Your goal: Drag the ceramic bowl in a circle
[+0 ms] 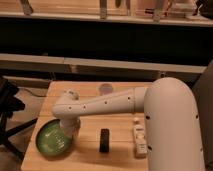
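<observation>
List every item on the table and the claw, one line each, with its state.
Green bowl: upright at the table's front left corner, nothing visible inside, the claw down at its right rim.
Claw: shut, lowered at the bowl's right rim.
Small cup: upright near the table's back edge.
Black block: lying flat at front centre, apart from the bowl.
White bottle: lying on its side, right of the block.
Table: wooden, holding all four items.

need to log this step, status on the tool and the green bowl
Tool shut, down at the right rim of the glossy green ceramic bowl. Bowl at table's front left corner. Small black block close on its right.
</observation>
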Controlling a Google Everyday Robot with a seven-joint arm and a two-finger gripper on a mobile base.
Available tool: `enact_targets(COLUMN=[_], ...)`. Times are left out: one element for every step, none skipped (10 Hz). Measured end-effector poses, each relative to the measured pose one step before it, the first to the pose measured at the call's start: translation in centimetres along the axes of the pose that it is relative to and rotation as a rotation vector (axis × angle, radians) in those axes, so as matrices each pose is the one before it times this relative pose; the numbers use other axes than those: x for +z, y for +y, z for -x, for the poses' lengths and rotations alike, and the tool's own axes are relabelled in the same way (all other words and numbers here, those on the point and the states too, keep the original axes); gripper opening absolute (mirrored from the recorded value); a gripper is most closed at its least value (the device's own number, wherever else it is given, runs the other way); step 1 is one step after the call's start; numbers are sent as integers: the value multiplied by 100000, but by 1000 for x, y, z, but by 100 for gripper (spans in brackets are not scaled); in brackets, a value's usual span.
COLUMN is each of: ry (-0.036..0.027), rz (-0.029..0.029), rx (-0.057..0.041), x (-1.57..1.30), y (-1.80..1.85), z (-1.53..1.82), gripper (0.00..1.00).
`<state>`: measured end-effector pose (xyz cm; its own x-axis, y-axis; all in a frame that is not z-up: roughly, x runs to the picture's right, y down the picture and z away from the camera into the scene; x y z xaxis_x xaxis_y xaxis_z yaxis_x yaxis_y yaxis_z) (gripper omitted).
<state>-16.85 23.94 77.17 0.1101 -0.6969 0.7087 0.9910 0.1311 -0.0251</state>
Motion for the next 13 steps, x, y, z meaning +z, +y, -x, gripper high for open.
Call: enact_targets(ry=[-50, -197, -385, -40, 309, 717, 153, -110, -42, -252, 0, 125, -108], rz=[-338, -457, -733, -552, -887, -1311, -634, -753, -778, -958, -919, -632, -741], rx=[1244, 498, 1249, 986, 1079, 2148, 1253, 1734, 1259, 1376, 1017, 196, 909], x=[-9, 31, 97, -30, -126, -212, -222, -206, -166, -156, -186, -133, -136], y=[-112, -134, -16, 83, -9, -21, 245, 437, 328, 261, 205, 121, 418], z=[-936, -737, -957, -330, -379, -926, -369, -467, -384, -384, -314, 26, 127], gripper=[0, 0, 0, 0, 0, 0, 0, 0, 0, 0, 0, 0, 0])
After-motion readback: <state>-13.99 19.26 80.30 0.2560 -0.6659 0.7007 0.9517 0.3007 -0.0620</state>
